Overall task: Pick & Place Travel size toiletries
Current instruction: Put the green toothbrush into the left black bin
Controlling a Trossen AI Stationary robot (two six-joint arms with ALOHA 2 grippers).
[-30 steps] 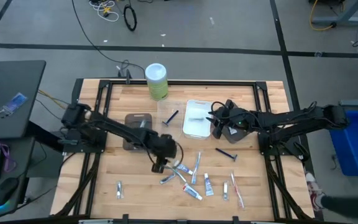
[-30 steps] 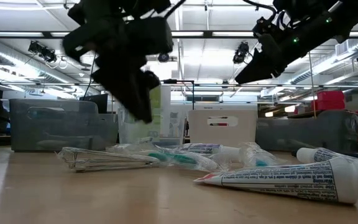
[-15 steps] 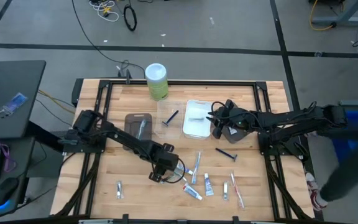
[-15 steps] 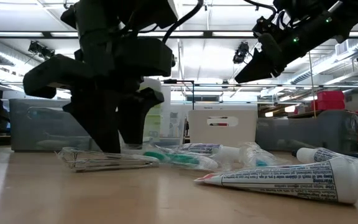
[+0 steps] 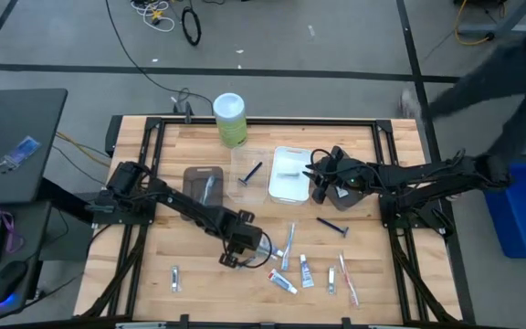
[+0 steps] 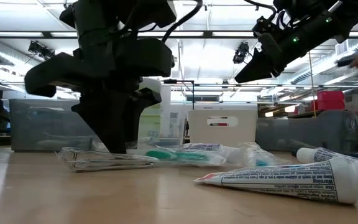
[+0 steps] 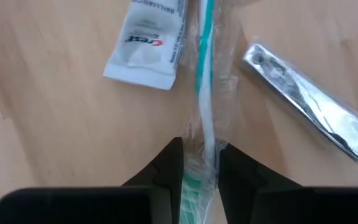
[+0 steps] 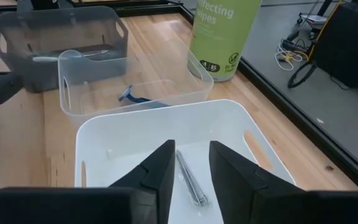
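Along the table's far edge stands the bottle (image 5: 230,119), before it four trays in a row, grey tray (image 5: 203,191) at left, then clear tray (image 5: 247,167), white tray, and another grey tray at right, and the toiletries (image 5: 292,265) lie scattered along the near edge.

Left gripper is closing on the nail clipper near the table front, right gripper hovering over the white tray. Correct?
Not the clipper. The left wrist view shows the left gripper closed around the wrapped green toothbrush; the nail clipper lies beside it, untouched. The rest holds: the right gripper hovers over the white tray.
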